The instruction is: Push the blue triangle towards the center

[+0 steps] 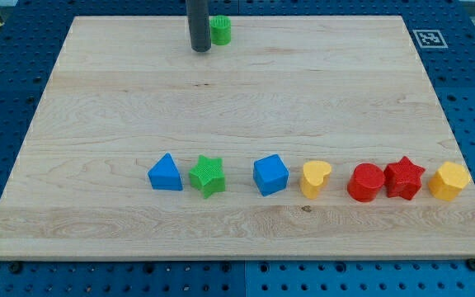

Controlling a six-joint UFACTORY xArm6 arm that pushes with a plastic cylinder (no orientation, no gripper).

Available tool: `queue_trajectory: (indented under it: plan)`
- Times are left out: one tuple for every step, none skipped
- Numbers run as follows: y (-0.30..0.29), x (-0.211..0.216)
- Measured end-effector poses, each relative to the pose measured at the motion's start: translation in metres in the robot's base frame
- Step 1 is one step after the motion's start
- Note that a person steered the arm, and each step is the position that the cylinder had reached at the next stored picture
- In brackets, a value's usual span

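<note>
Camera view: my tip (200, 49) (bare, holding nothing) beside green cylinder (220, 30); blue triangle (165, 173) is just left of green star (208, 176).

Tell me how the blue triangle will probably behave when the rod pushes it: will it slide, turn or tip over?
The blue triangle looks low and flat-based, so it will probably slide on the smooth wooden board rather than tip. Its angled sides suggest an off-centre push may turn it. The green star stands close on its right and could be bumped. My tip is far away, near the view's top.

We see one view only, looking down from above the near edge across the whole wooden board (97, 99).
</note>
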State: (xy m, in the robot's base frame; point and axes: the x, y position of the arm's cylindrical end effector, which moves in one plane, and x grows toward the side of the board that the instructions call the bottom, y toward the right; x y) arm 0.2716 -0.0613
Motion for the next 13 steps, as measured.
queue_trajectory:
  plan:
    - [0.016,-0.005]
    - [0.021,-0.006]
    - [0.000,0.036]
    - [-0.051,0.113]
    - [-0.074,0.195]
    - [-0.075,0.274]
    - [-0.074,0.332]
    - [-0.073,0.333]
    - [-0.073,0.301]
    - [-0.068,0.280]
    - [-0.054,0.270]
    - [-0.026,0.266]
    - [0.001,0.254]
